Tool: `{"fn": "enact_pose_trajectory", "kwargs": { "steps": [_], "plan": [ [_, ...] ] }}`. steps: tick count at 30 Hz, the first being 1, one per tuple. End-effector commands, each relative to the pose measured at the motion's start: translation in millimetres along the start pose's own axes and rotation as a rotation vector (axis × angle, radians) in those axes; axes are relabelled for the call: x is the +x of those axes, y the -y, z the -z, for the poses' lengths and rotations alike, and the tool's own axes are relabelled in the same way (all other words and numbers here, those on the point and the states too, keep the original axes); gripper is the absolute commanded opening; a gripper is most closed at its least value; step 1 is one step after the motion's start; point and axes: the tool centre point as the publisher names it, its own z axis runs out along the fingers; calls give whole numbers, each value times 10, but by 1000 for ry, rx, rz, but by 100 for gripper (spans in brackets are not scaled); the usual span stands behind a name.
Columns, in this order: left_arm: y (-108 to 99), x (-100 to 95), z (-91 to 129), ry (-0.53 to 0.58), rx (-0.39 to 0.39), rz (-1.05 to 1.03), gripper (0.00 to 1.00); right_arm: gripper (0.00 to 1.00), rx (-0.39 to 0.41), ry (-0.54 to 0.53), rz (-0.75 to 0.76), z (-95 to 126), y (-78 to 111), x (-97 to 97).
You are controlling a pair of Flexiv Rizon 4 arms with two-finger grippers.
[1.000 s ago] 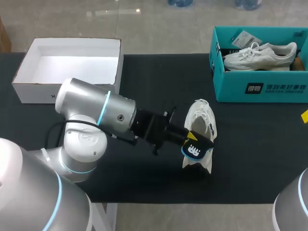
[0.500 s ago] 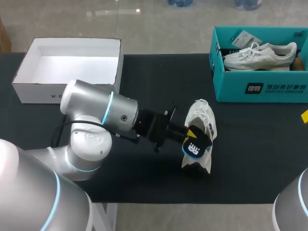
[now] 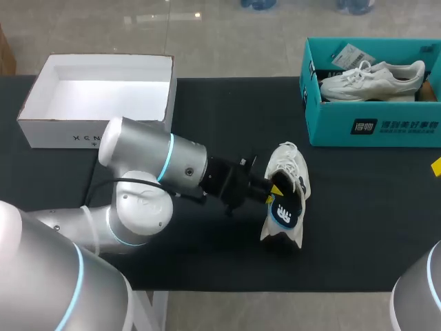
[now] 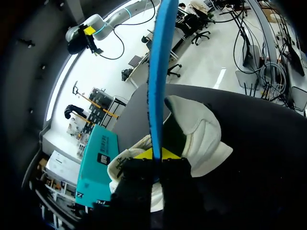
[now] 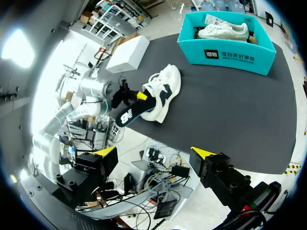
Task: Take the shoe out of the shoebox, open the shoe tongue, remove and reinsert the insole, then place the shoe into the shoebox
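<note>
A white sneaker [image 3: 293, 171] lies on the black table [image 3: 358, 221], toe toward the far side. My left gripper [image 3: 272, 189] is shut on a dark blue insole [image 3: 284, 211] with a white logo, holding it over the sneaker's heel opening. From the left wrist the insole [image 4: 158, 72] shows edge-on, rising from the yellow fingertips [image 4: 157, 155], with the sneaker [image 4: 201, 139] just behind it. My right gripper [image 5: 154, 152] stands open and empty, high off the table's near right side, far from the sneaker [image 5: 165, 88].
A teal shoebox [image 3: 372, 127] at the far right holds another white sneaker [image 3: 372, 79]. An open white box [image 3: 48, 131] sits at the far left. My right gripper's yellow fingertip shows above the table's right edge.
My left arm has swung right and its wrist has turned. The insole has tipped from lying across the heel to more upright and moved slightly closer to the sneaker. The right gripper stays open.
</note>
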Motion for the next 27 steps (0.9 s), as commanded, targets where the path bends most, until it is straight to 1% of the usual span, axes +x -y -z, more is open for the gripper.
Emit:
{"fn": "enact_pose_trajectory", "kwargs": {
  "steps": [1,2,3,5,6,7,8,9,12,14,16,17,18,20,24,27],
  "plan": [
    [19,-23,-94,-19,-20,0,2,100,-75,5,-1,-7,93,12],
    [35,-19,-84,-20,-20,0,19,100,-75,5,-1,-7,93,12],
    [51,-18,-67,-19,-19,1,30,100,-75,5,-1,-7,93,12],
    [78,-24,-29,-12,-17,7,40,100,-75,5,-1,-7,93,12],
    [90,-29,-7,-8,-9,16,43,100,-75,5,-1,-7,93,12],
    [106,-38,21,-7,-6,17,35,100,-75,5,-1,-7,93,12],
    [119,-46,38,-2,-6,18,31,100,-75,5,-1,-7,93,12],
    [136,-54,53,2,-3,17,33,100,-75,5,-1,-7,93,12],
    [175,-72,83,8,2,18,29,100,-75,5,-1,-7,93,12],
    [198,-82,104,15,7,19,18,100,-75,5,-1,-7,93,12],
    [219,-82,117,12,15,19,13,100,-75,5,-1,-7,93,12],
    [235,-79,124,8,16,14,7,100,-75,5,-1,-7,93,12],
    [243,-73,124,3,17,13,3,100,-75,5,-1,-7,93,12],
    [248,-49,104,-20,17,8,0,100,-75,5,-1,-7,93,12],
    [225,-30,66,-31,17,4,0,100,-75,5,-1,-7,93,12],
    [148,-59,43,-33,11,-8,0,100,-75,5,-1,-7,93,12]
  ]
}}
